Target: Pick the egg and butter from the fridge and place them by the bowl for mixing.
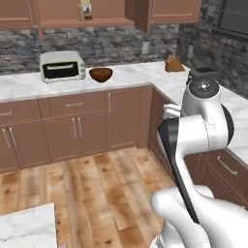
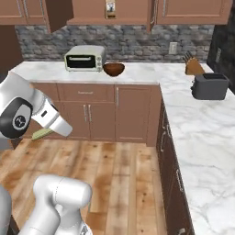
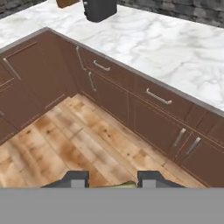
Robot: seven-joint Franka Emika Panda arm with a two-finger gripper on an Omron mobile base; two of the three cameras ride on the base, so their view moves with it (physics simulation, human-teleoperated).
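While the bowl (image 1: 101,74) sits on the bench (image 1: 126,75) just beside the toaster oven (image 1: 61,66), nothing is seen laid next to it, so neither delivery is judged done. In the hand view the tool's fingers stand well apart with a thin yellow-green object (image 3: 119,185) between them, possibly the butter; this cannot be confirmed. A similar sliver (image 2: 42,134) shows near the arm in the right base view. The toaster (image 2: 209,86) is plainest in that view, well apart from the bowl.
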